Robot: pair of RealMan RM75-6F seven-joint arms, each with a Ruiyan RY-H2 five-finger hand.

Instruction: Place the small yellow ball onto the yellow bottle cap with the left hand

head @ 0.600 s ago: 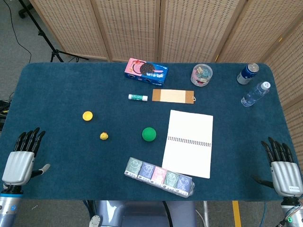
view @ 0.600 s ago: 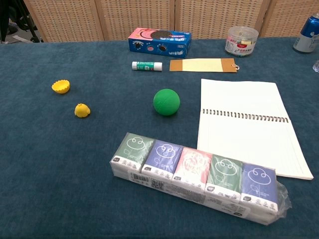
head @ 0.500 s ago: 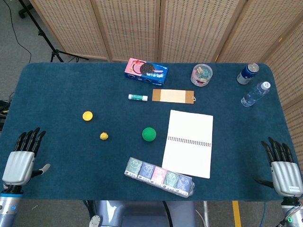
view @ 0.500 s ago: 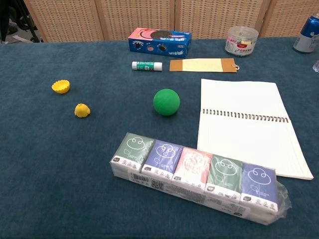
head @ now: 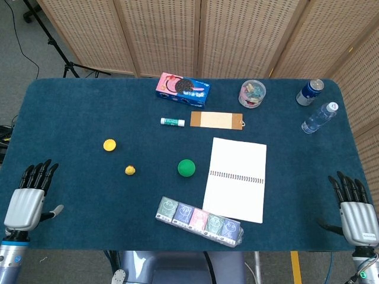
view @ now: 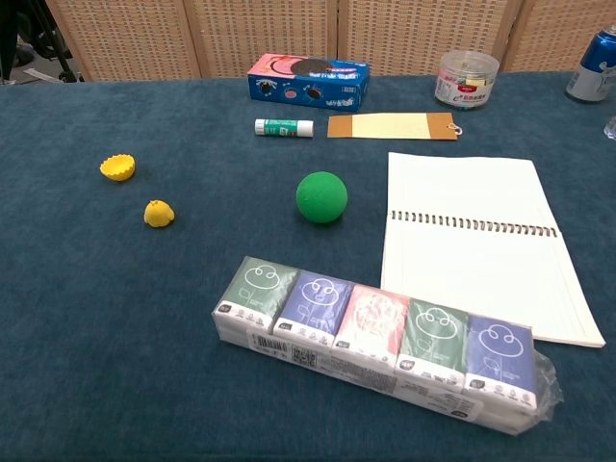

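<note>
The small yellow ball (head: 130,170) (view: 159,213) lies on the blue table cloth, left of centre. The yellow bottle cap (head: 109,144) (view: 117,167) sits a short way behind and to the left of it, apart from it. My left hand (head: 28,198) is at the table's front left corner, flat with fingers apart and holding nothing, well away from the ball. At the front right corner my right hand (head: 353,212) lies the same way, holding nothing. Neither hand shows in the chest view.
A green ball (head: 186,168) lies right of the yellow ball. A tissue multipack (head: 199,220) is at the front, an open notebook (head: 237,177) to the right. Behind are a glue stick (head: 172,122), cookie box (head: 183,89), tan tag (head: 216,120), jar (head: 252,93), can (head: 310,92) and bottle (head: 319,117).
My left hand has stayed where it was. The objects have not moved.
</note>
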